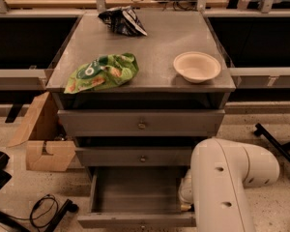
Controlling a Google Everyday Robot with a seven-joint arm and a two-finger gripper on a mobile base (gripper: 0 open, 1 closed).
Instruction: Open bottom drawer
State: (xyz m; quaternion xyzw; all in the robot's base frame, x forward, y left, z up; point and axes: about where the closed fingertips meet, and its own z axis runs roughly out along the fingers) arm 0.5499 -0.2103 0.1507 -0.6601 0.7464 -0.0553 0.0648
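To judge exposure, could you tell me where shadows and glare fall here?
Camera view: warm light; dark shadow beneath the cabinet top; the open bottom drawer dim inside but readable; no glare on the bowl; the tool hidden behind the white arm by that drawer.

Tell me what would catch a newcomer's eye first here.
The big white arm fills the lower right, hiding its gripper beside the pulled-out bottom drawer. On the grey cabinet top lie a green chip bag, a dark bag and a pale bowl.
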